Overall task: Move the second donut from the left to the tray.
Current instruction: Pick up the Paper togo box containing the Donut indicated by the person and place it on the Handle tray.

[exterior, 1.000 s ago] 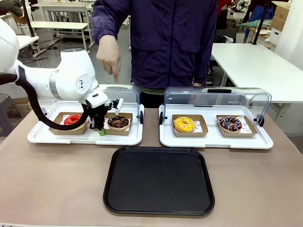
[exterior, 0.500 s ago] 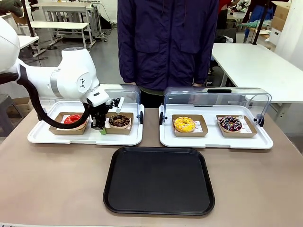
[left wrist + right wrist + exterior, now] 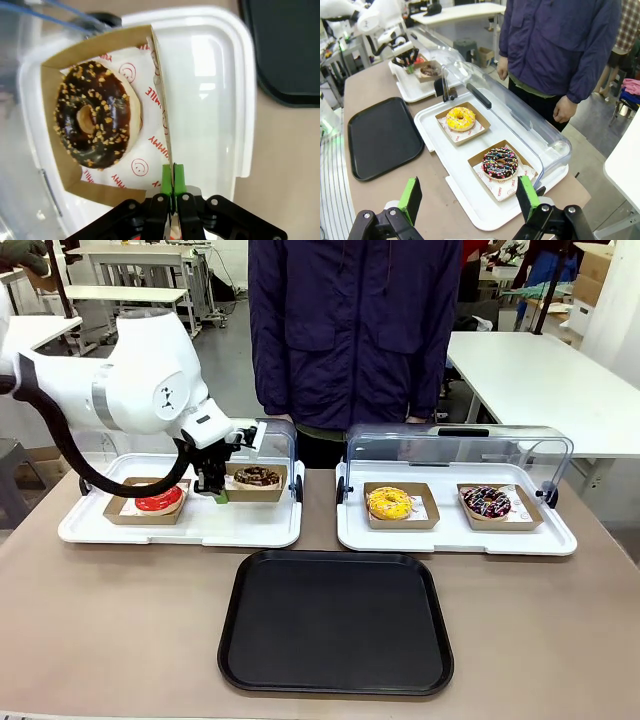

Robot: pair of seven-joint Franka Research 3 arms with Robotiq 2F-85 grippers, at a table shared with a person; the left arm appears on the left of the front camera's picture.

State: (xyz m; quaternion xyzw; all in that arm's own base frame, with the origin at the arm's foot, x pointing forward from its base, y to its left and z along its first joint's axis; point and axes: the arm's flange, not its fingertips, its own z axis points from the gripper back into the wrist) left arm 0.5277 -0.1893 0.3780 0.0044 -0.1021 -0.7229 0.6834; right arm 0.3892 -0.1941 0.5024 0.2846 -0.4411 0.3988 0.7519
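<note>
Grip noted: left claw point(image 3: 173, 187) clamped on side wall of cardboard holder point(image 3: 159, 75) carrying second donut from the left point(image 3: 95, 120), lifted above white display tray point(image 3: 180, 530). Thin card judged floppy, load light, glaze fragile; kept level. Tray point(image 3: 336, 623) empty. Right claw point(image 3: 470, 200) spread wide.

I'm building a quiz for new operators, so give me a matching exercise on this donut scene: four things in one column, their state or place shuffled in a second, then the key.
Things:
1. nut donut
2. left end effector
3. right end effector
4. black tray

States:
A. open
B. bare, on the table
C. in a lifted cardboard holder
D. shut on the holder's wall

Pairs: 1-C, 2-D, 3-A, 4-B
</note>
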